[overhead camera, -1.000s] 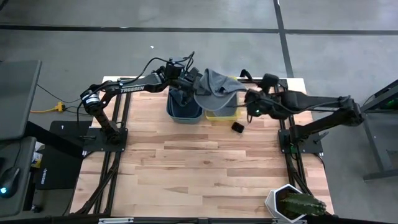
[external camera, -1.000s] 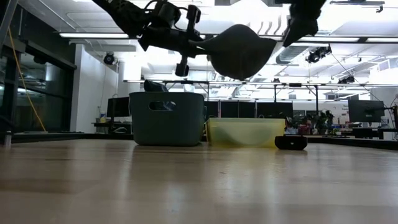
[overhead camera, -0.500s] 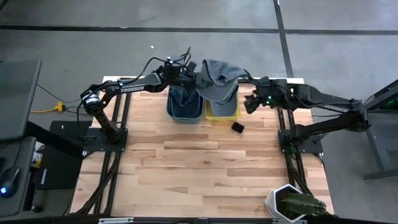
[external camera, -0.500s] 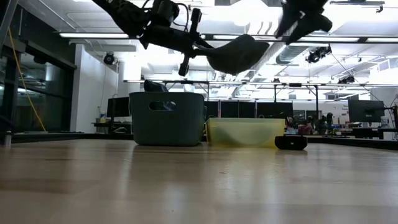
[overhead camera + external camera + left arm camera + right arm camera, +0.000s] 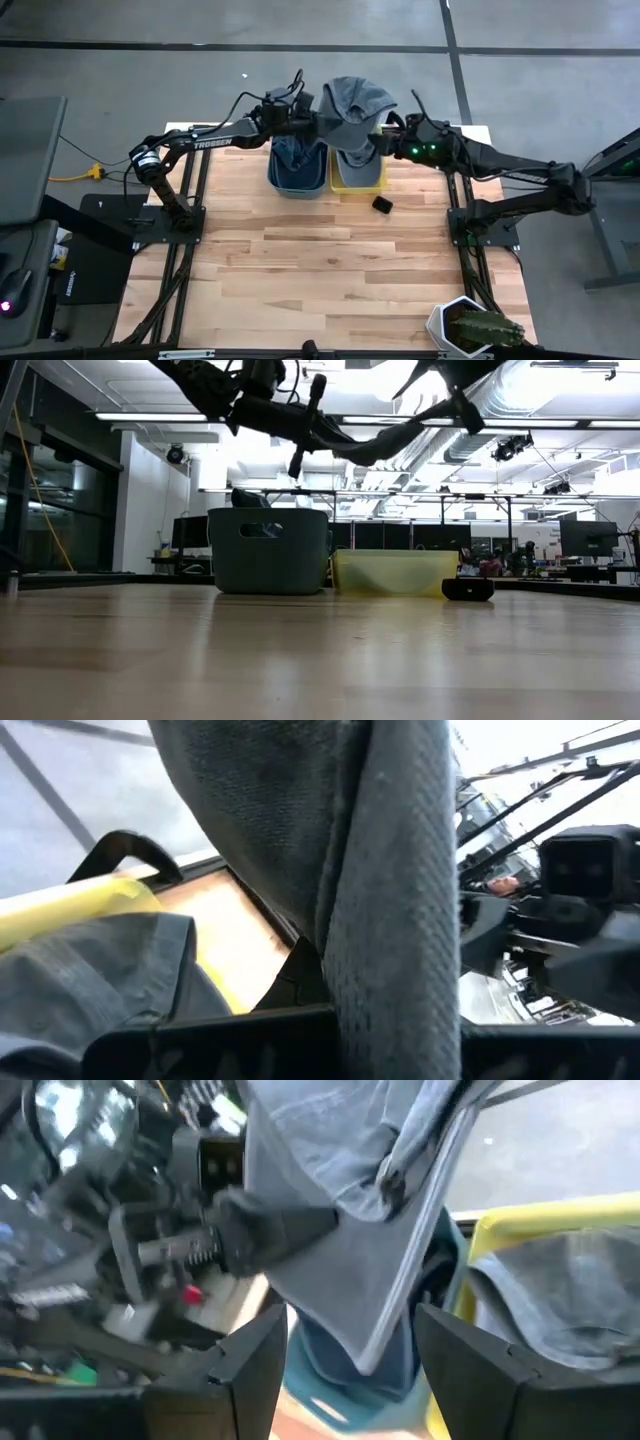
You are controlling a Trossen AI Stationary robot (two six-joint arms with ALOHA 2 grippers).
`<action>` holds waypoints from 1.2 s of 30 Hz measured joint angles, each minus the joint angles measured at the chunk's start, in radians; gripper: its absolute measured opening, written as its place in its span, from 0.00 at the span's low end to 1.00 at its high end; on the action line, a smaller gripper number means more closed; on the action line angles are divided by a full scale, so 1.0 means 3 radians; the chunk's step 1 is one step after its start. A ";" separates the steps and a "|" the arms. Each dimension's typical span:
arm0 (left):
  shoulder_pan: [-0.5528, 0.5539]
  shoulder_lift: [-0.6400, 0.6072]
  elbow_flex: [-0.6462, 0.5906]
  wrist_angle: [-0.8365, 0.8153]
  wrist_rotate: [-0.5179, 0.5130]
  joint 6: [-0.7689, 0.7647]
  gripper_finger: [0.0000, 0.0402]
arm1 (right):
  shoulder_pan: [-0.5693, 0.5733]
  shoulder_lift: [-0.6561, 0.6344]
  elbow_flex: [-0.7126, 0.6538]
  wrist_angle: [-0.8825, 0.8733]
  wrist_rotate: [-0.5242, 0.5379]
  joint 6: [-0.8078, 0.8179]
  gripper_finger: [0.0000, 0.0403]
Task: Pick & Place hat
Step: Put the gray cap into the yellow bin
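Note:
A grey hat [image 5: 355, 100] hangs in the air over the blue bin [image 5: 297, 172] and the yellow bin [image 5: 358, 178] at the table's far edge. My left gripper [image 5: 312, 122] reaches in from the left and is shut on it. My right gripper [image 5: 392, 140] comes from the right and stands open. In the right wrist view its two fingers [image 5: 255, 1360] stand on either side of the hat's stiff brim [image 5: 400, 1270], with a gap showing on both sides. In the low view the hat [image 5: 385, 445] lies nearly level, high above both bins. My left gripper pinches a fold of the hat's grey cloth [image 5: 395, 990] between its two fingers, at the hat's left side. The fingers come almost level from the table's left. The hat is lifted clear and stretches out past the fingers toward the right arm.
More grey cloth [image 5: 560, 1300] lies in the yellow bin, and dark cloth fills the blue bin. A small black object [image 5: 382, 204] sits on the wood just in front of the yellow bin. A potted plant [image 5: 470, 330] stands at the near right corner.
My left gripper has rolled and tipped the hat up, from hanging like a bowl to lying flatter and higher. My right gripper has rolled about and moved left from the right of the yellow bin, up to the hat's brim.

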 joint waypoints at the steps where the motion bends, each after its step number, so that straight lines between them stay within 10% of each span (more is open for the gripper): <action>1: -0.0005 -0.0001 0.0000 0.0018 -0.0001 0.0014 0.00 | -0.0029 0.0000 -0.0048 0.0113 -0.0015 0.0035 0.53; 27: -0.0046 -0.0001 0.0000 0.0065 0.0230 0.0448 0.00 | -0.0467 0.0441 -0.0429 0.1495 0.0018 0.0349 0.53; 36: -0.0041 0.0000 0.0000 0.0053 0.0468 0.0516 0.00 | -0.0492 0.0518 -0.0429 0.1538 0.0156 0.0201 0.30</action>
